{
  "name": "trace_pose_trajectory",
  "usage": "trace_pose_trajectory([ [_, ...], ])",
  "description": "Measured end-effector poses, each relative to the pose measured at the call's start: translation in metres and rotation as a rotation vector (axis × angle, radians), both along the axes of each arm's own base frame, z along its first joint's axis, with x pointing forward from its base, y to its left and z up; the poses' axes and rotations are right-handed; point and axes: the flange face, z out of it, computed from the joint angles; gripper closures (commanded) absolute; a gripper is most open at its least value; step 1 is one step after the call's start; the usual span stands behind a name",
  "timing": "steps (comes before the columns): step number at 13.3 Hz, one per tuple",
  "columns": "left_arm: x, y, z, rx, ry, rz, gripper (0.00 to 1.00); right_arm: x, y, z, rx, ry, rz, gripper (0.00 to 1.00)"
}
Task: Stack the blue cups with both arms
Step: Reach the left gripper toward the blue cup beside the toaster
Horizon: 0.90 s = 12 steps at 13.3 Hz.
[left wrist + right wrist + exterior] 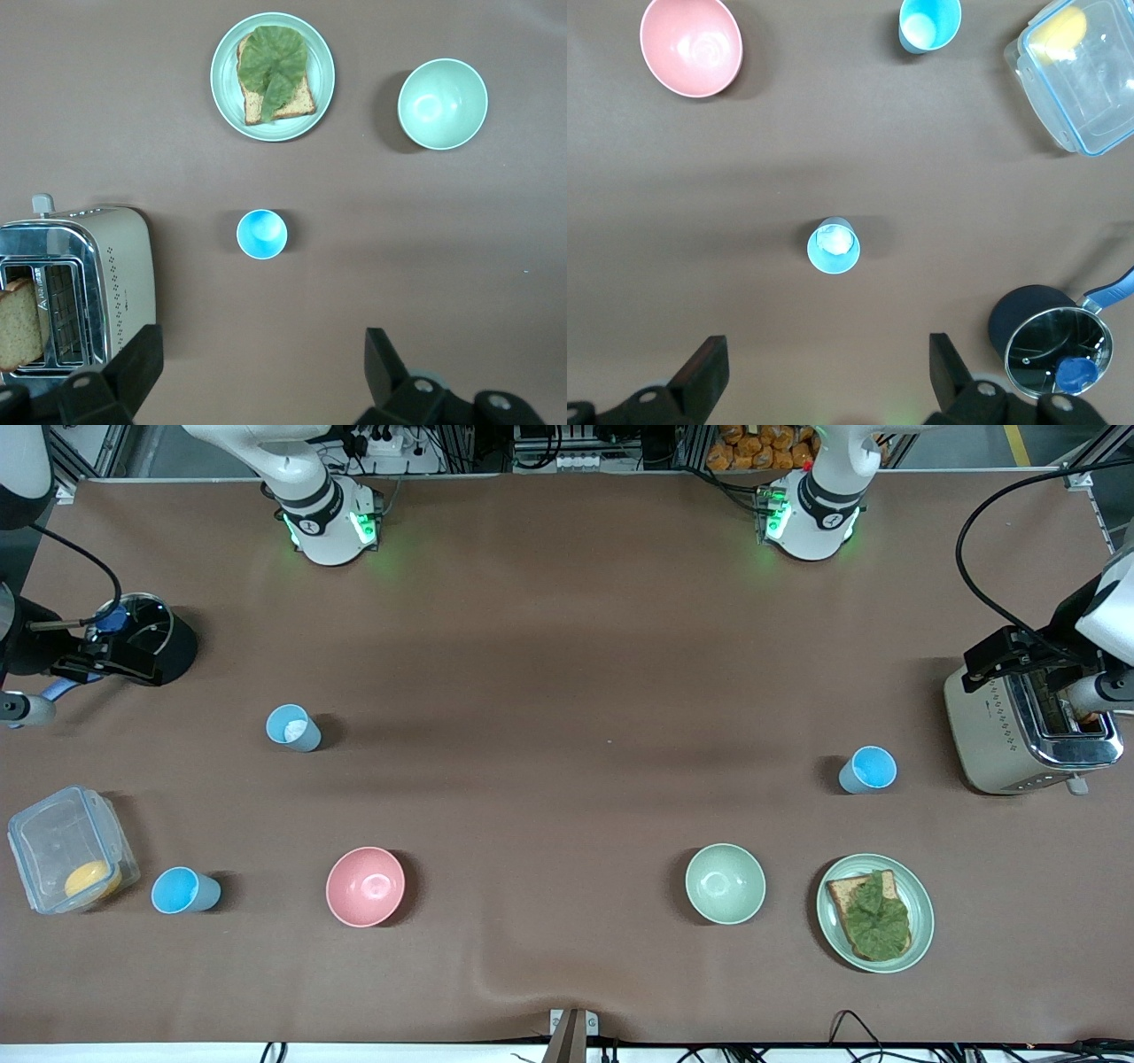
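The plate with a slice of toast under a green leaf lies nearest the front camera, toward the left arm's end of the table. Beside it stands the pale green bowl, and farther along the same row the pink bowl. One blue cup stands upright between the pink bowl and a clear lidded box holding something yellow. A second blue cup stands farther from the camera than the pink bowl, well apart from it, with something pale inside. A third blue cup stands upright between the plate and the toaster, which has a bread slice in one slot. A dark pot with a blue handle sits at the right arm's end.

The left gripper hangs over the table near the third cup, fingers wide, holding nothing. The right gripper hangs over the table near the second cup, fingers likewise wide and empty.
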Motion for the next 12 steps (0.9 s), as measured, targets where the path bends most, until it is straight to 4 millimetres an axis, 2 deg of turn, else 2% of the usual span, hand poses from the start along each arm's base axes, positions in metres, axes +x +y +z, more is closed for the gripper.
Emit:
trace_pose_trajectory([
  [4,0.001,0.007,-0.004,0.001,0.010,0.012,0.00,0.001,0.000,-0.001,0.000,0.000,-0.001,0.00],
  [7,0.008,0.021,-0.020,0.012,0.040,0.036,0.00,0.001,0.000,-0.001,0.000,0.001,-0.001,0.00],
  [8,0.010,0.029,-0.032,0.015,0.062,0.048,0.00,0.001,0.000,-0.002,0.000,0.001,-0.001,0.00],
  [10,0.018,0.045,-0.071,0.015,0.099,0.075,0.00,0.001,0.000,-0.002,0.000,0.002,-0.001,0.00],
  [12,0.026,0.059,-0.128,0.014,0.093,0.093,0.00,0.001,0.000,-0.002,0.000,0.002,-0.002,0.00],
])
